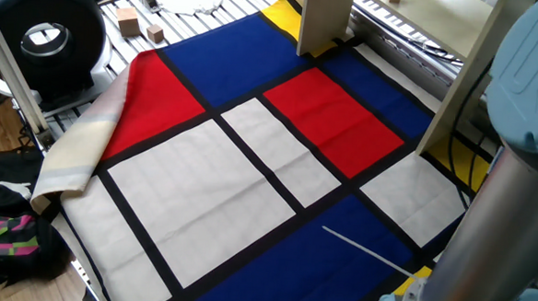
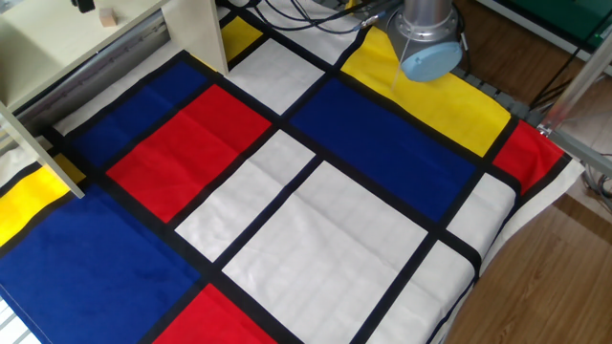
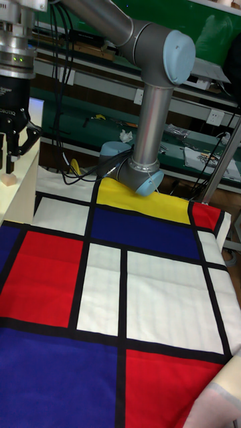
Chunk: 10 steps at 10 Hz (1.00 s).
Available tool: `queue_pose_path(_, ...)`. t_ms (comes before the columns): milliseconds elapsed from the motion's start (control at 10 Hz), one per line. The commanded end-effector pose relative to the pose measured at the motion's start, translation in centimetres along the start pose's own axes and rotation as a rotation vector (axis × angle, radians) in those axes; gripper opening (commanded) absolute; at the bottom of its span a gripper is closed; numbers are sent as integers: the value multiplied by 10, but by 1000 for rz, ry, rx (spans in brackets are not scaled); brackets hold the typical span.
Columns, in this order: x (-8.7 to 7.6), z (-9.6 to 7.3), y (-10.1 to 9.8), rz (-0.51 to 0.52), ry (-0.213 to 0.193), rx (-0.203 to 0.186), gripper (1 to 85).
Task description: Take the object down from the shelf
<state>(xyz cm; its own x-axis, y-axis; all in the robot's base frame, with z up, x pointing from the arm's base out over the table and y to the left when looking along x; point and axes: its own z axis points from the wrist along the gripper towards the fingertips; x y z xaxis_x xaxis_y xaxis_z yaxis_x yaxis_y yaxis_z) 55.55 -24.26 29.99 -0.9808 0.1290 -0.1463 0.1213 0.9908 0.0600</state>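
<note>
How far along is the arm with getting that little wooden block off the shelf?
Early stage. Nothing is done yet: the wooden block sits on the shelf. In hand: the gripper hangs open just above the block, fingers spread, not gripping. Left: descend, close on the block, lift it out and set it down on the colourful cloth.

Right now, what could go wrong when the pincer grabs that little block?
The pincer hangs open just above the tiny block. If it comes down off-centre, a finger could knock the block away instead of gripping it. The side panel of the shelf looks close too, so a finger might bump it.
</note>
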Motion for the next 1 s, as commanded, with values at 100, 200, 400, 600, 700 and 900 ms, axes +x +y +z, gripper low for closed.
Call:
queue_pose_path(100, 4, 5, 2, -70, 50, -6, 330)
queue_pose_path(200, 9, 6, -1, -103, 66, 4, 353)
queue_pose_path(400, 15, 7, -6, -149, 86, 17, 400)
queue_pose_path(600, 20, 12, -8, -174, 101, 24, 420)
queue_pose_path(700, 20, 13, -8, -177, 103, 26, 423)
queue_pose_path(900, 23, 12, -10, -193, 114, 32, 437)
